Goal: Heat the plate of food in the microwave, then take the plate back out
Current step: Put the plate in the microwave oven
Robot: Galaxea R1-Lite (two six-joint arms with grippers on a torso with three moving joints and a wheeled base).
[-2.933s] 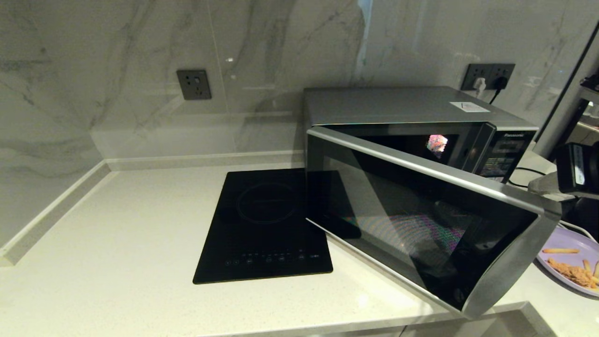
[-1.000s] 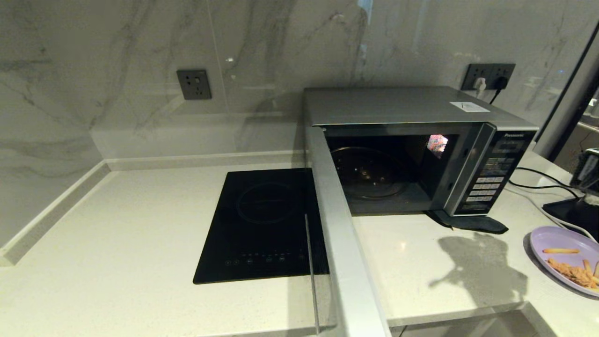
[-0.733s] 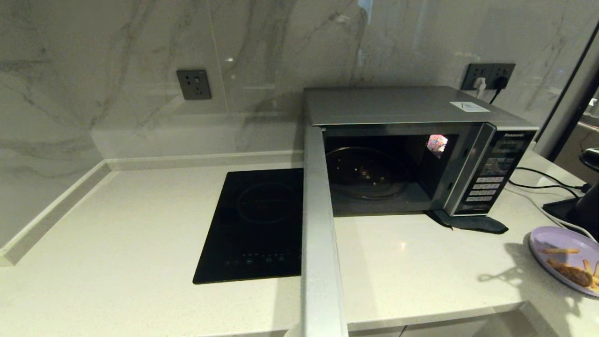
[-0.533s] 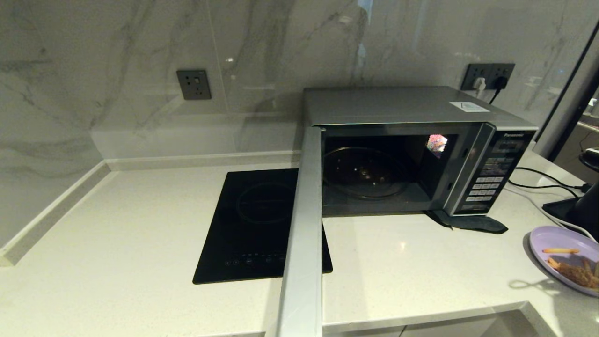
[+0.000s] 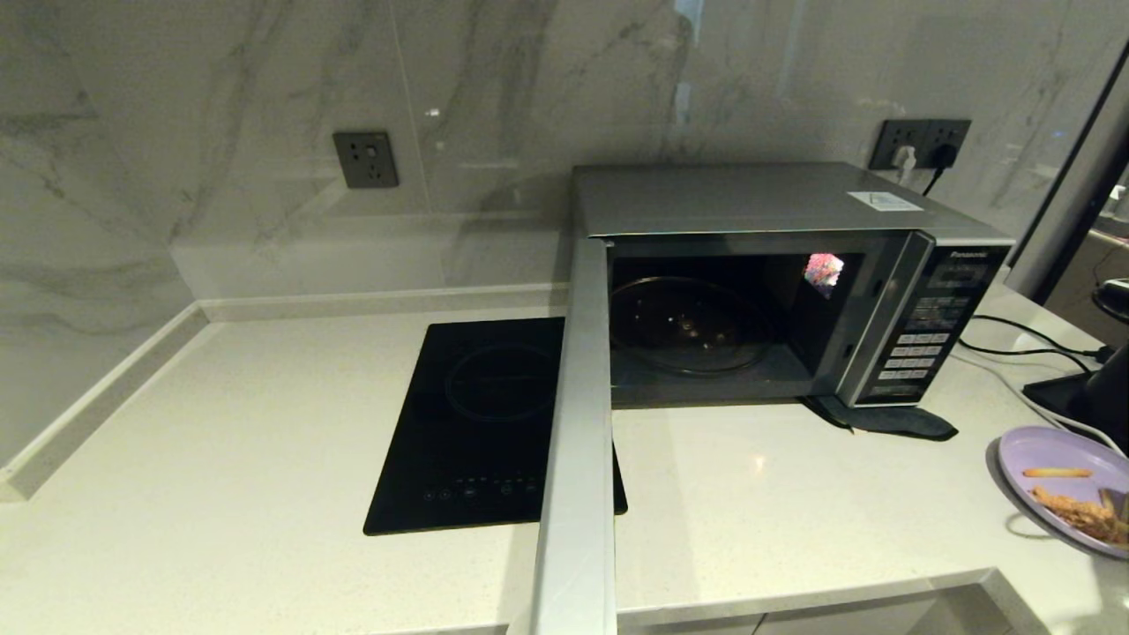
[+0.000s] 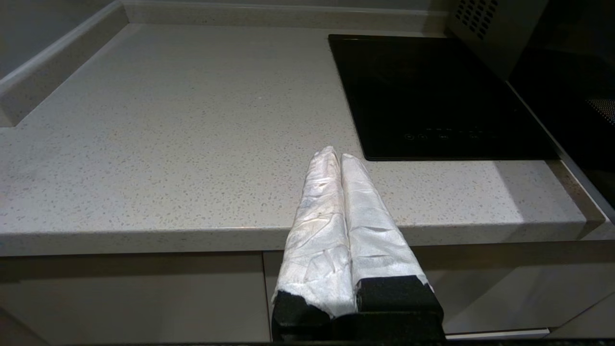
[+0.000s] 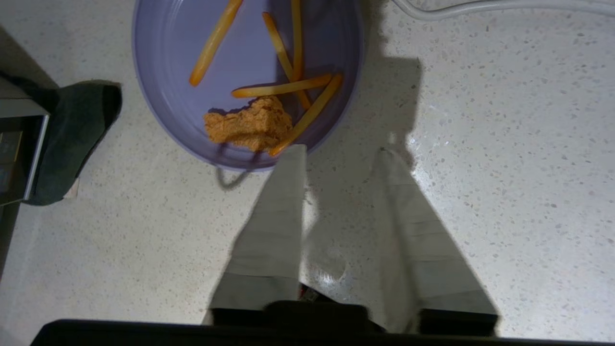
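The silver microwave stands at the back right of the counter. Its door is swung wide open, edge-on toward me, and the clear glass turntable lies bare inside. The lilac plate of food rests on the counter at the far right, with fries and a breaded piece on it. My right gripper hangs open well above the counter beside the plate; one fingertip overlaps its rim. My left gripper is shut and empty, parked off the counter's front edge.
A flat black induction hob lies left of the open door. A dark cloth pad sticks out under the microwave's right corner. Cables and a dark object sit behind the plate. The counter's front edge runs close by.
The microwave door has swung from half open to fully open. My right arm has left the door and come down beside the plate; its shadow slid right across the counter.
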